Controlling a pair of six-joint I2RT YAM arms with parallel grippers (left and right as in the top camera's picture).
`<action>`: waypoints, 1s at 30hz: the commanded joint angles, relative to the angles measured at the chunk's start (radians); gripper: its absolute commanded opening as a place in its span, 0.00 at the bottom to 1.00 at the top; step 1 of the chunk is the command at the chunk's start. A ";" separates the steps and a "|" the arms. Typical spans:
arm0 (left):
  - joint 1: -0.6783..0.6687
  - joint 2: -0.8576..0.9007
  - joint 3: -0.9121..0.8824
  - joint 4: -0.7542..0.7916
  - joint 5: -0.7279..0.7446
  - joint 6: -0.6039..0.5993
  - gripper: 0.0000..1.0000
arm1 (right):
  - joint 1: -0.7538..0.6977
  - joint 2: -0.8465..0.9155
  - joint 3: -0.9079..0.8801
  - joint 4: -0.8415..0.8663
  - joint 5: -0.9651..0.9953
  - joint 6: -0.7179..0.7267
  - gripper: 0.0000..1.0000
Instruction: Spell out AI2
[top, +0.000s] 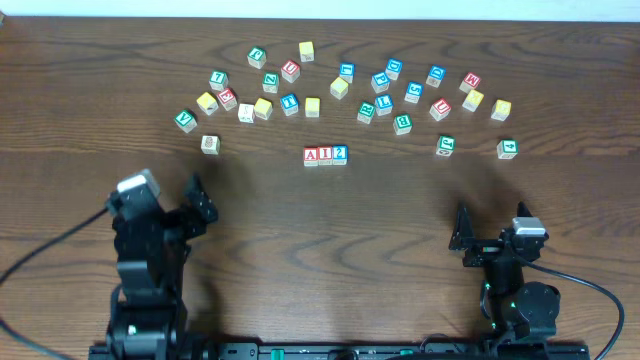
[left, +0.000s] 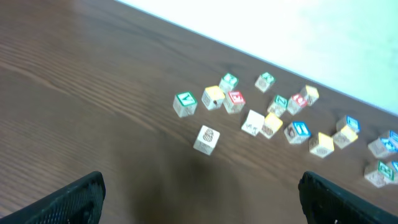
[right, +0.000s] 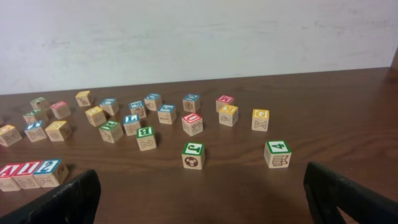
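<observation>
Both pincers stand released, jaws spread wide and gripping nothing. The left pincer (top: 203, 203) is at near left and the right pincer (top: 460, 232) at near right, each well apart from every cube on the dark brown wooden table (top: 320, 260).

Three small wooden cubes with white faces form a touching row at the table's middle. From left to right they are the red-framed A cube (top: 311, 155), the red-framed I cube (top: 325, 155) and the blue-framed 2 cube (top: 340, 154).

Beyond that row lies a scattered band of loose wooden cubes (top: 313, 106) with red, blue, green and yellow frames. There are about twenty-eight by count, though several sit so close together that the tally is unsure. At the band's near right a green-framed 4 cube (top: 507, 148) sits apart from the others.

From the right wrist the row appears at lower left, with the leftmost cube cut off by the frame edge. The left wrist picture is blurred, so most of its cube faces cannot be read. In both wrist views the black fingers (right: 56, 202) are cut off at the bottom edge.
</observation>
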 joint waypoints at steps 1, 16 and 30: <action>0.023 -0.102 -0.074 0.029 0.006 0.010 0.98 | -0.003 -0.007 -0.003 -0.003 0.002 -0.013 0.99; 0.029 -0.410 -0.314 0.137 0.006 0.104 0.98 | -0.003 -0.007 -0.003 -0.003 0.002 -0.013 0.99; 0.032 -0.526 -0.397 0.098 0.013 0.215 0.98 | -0.003 -0.007 -0.003 -0.003 0.002 -0.013 0.99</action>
